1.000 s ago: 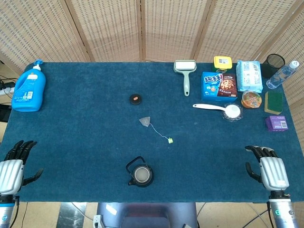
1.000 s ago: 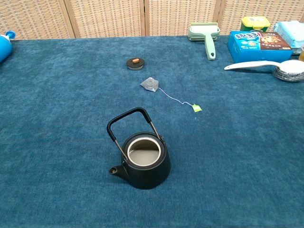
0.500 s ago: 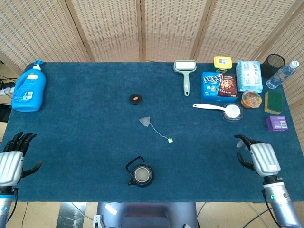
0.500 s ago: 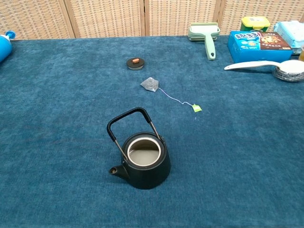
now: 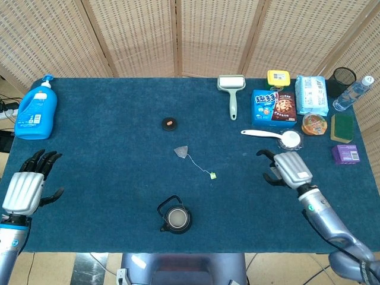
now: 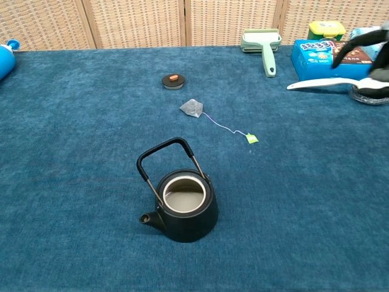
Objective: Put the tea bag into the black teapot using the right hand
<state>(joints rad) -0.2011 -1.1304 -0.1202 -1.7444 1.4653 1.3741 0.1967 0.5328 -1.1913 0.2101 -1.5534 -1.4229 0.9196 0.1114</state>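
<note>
Your right hand (image 5: 289,168) hangs over the desk (image 5: 107,178) with its fingers spread and nothing in them, well to the right of the tea bag (image 5: 181,152). Your left hand (image 5: 27,187) is likewise spread and empty at the near left edge.

One tea bag lies mid-desk, its string trailing toward you and to the right, ending in one small green tag (image 5: 212,175). One black teapot (image 5: 174,218) stands nearer you, lid off, mouth open, handle tipped up over the rim. One small dark lid (image 5: 170,123) sits beyond the bag.

Watch these risks, as I judge them. The bag is flat and light on nap fabric, so your fingertips may slide over it or push it away instead of pinching it. If you take only the tag, the bag will swing on the string and may miss the pot's mouth. The raised handle crowds the opening; clip it coming down and the pot could shift or tip. Lowering too fast may leave the string draped outside the rim.
</note>
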